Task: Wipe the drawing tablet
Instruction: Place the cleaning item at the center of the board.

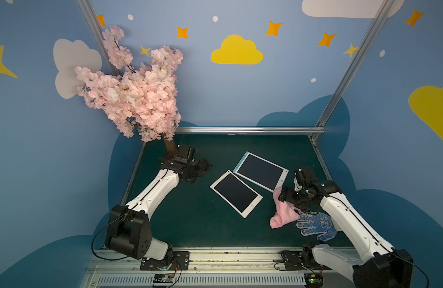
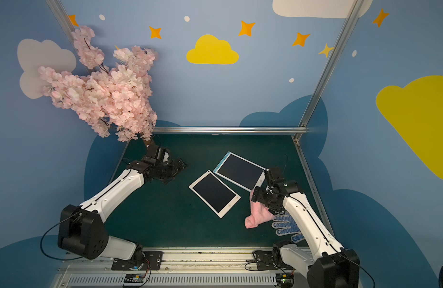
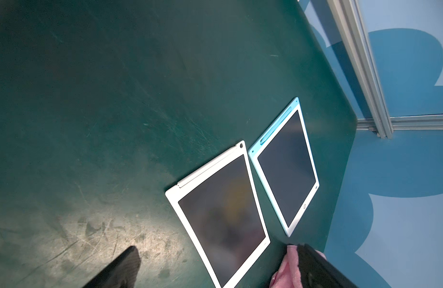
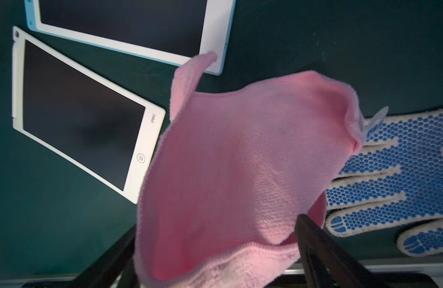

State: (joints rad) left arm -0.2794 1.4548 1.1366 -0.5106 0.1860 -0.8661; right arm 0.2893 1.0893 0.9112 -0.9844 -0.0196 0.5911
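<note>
Drawing tablet (image 1: 236,193) lies flat on the green mat (image 1: 190,224) beside a blue-edged tablet (image 1: 261,171). Your right gripper (image 4: 216,225) gapes loosely around the pink cloth (image 4: 240,162), likely done wiping; your left gripper (image 1: 205,167) stands wide, empty, clear.

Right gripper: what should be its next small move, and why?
Probably lift the right gripper straight up, away from the pink cloth. Its jaws stand wide open with the cloth slack between them, and the screens of the white tablet and the blue-edged tablet look dark and free of marks, so wiping seems done.
</note>
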